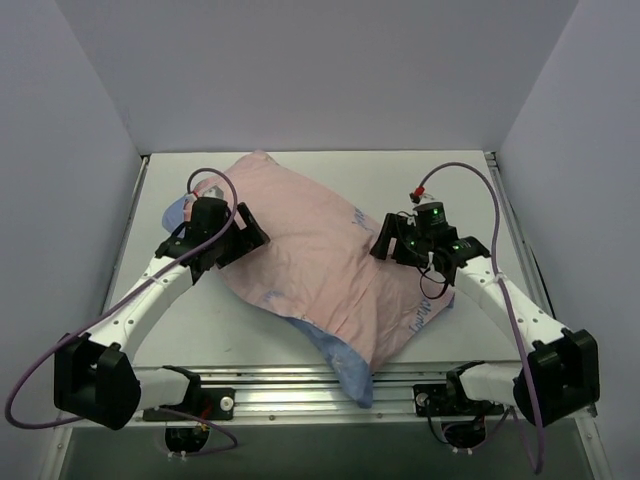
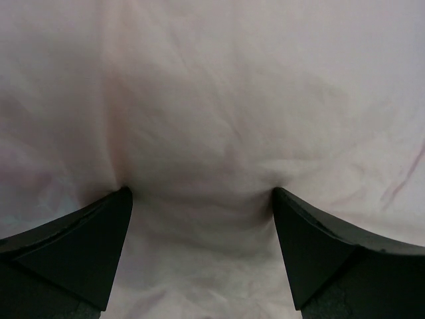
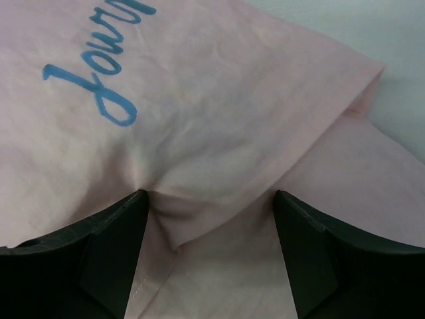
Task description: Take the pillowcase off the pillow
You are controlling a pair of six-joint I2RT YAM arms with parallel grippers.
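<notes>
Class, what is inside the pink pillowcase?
Mostly a plump bulge shows under the pillowcase; the pillow itself is not fully covered. A blue edge peeks out at the near side.

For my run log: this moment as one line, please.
left hand: open, pressed into pillowcase | right hand: open, straddles a fold of it | stage: pillowcase not yet off

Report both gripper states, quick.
Left gripper: open, fingertips against the pillowcase, holding nothing.
Right gripper: open, straddling a pillowcase fold, not clamped.
</notes>
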